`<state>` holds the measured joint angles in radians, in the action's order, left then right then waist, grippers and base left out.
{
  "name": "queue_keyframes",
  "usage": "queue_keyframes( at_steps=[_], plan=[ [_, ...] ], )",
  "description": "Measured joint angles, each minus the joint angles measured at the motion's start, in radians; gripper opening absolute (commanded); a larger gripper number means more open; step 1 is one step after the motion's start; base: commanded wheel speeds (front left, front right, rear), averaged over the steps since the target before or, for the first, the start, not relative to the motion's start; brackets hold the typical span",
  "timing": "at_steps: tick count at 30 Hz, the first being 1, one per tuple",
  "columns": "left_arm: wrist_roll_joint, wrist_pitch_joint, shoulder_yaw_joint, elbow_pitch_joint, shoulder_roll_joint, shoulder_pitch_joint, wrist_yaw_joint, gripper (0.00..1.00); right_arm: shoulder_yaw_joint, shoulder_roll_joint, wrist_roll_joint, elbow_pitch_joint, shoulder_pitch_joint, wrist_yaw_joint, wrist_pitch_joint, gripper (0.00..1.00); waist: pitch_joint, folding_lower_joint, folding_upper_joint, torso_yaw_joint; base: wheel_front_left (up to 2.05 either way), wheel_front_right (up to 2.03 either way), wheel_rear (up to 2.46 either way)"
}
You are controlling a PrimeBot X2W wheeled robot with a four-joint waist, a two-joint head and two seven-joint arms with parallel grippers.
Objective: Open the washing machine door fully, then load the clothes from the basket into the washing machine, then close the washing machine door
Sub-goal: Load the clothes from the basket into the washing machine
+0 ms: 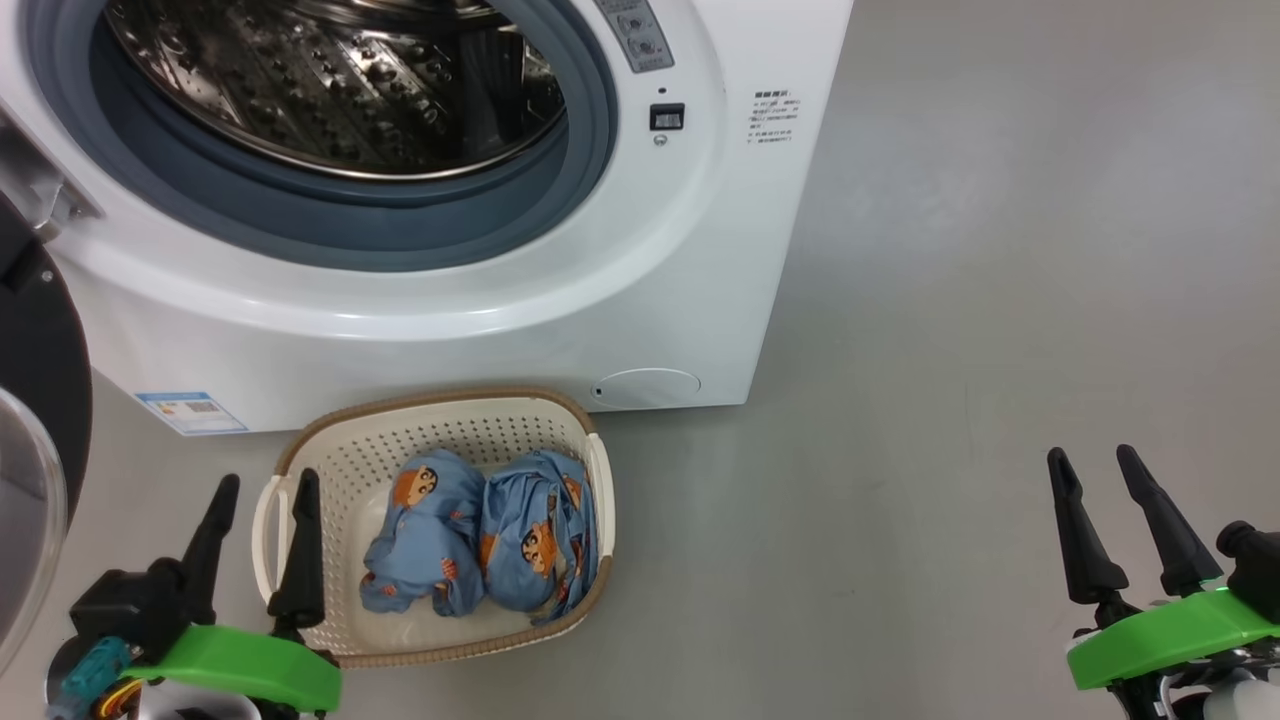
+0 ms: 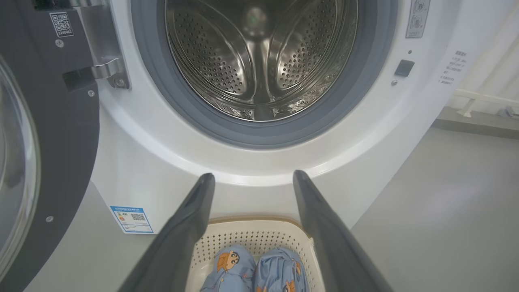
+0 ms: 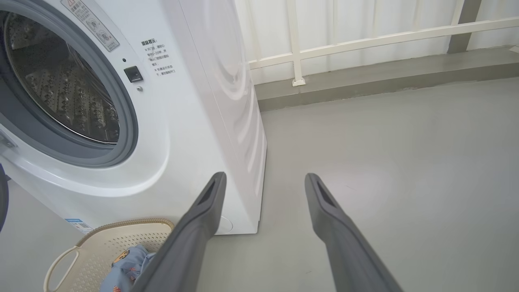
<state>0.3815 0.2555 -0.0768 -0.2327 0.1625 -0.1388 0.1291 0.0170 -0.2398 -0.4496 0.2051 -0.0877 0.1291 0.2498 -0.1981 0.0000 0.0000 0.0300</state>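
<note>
The white washing machine (image 1: 560, 300) stands with its black door (image 1: 45, 370) swung wide to the left, baring the steel drum (image 1: 340, 80) and grey-blue gasket. On the floor before it sits the cream basket (image 1: 330, 450) with two light-blue cartoon-print clothes bundles (image 1: 425, 540) (image 1: 540, 540) side by side. My left gripper (image 1: 265, 485) is open at the basket's left handle, holding nothing. Its wrist view looks over the clothes (image 2: 231, 267) into the drum (image 2: 259, 61). My right gripper (image 1: 1095, 460) is open over bare floor at the far right.
A blue sticker (image 1: 190, 412) and a round cap (image 1: 645, 387) mark the machine's low front. Grey floor (image 1: 1000, 350) stretches to the right. A white railing (image 3: 365, 40) and low kerb run behind the machine.
</note>
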Motion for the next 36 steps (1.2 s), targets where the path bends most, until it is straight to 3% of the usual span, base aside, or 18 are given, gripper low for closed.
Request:
queue_keyframes(
  at_steps=[13,36],
  plan=[
    [-0.016,0.000,0.003,-0.153,-0.039,-0.058,0.000,1.00,-0.010,0.028,0.007,-0.015,-0.062,0.000,0.000,1.00,-0.084,0.0000,0.0000,0.003,0.00,0.00,0.00],
    [0.070,0.000,-0.202,-0.572,0.011,-0.479,0.000,1.00,-0.026,0.044,0.019,-0.057,-0.244,0.000,0.000,1.00,-0.384,0.0000,0.0000,-0.002,0.00,0.00,0.00]
  ],
)
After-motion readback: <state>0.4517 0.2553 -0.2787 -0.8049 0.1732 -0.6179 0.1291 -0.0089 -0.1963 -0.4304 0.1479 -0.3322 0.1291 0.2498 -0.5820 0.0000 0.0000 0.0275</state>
